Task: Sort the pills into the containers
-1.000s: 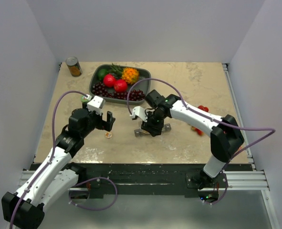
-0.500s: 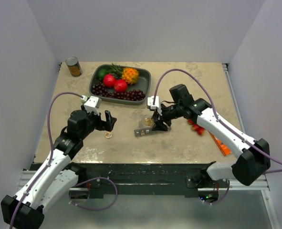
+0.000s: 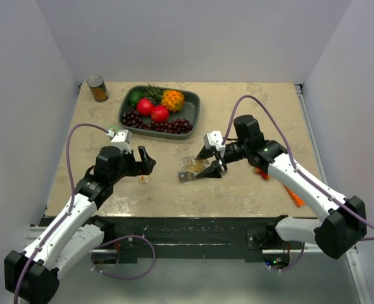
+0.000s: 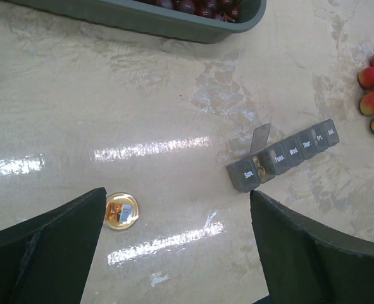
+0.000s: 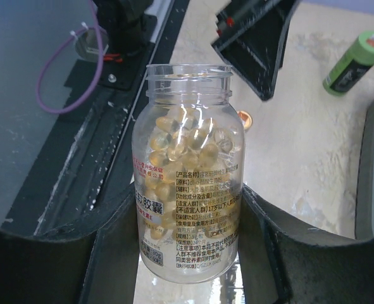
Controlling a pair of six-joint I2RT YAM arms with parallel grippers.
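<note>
The sorting looks barely begun to me: the strip of containers (image 4: 281, 155) lies on the table (image 3: 256, 107) between the two arms. Only one lid is raised, on the second compartment from its near end, with what seems a yellow capsule or two inside, and the other lids are down. The right gripper (image 3: 207, 166) is clenched around the uncapped pill bottle (image 5: 187, 183), nearly full and tipped over that end. The left gripper (image 3: 143, 159) hangs spread and empty near the bottle's cap (image 4: 121, 211), so most compartments remain to fill.
</note>
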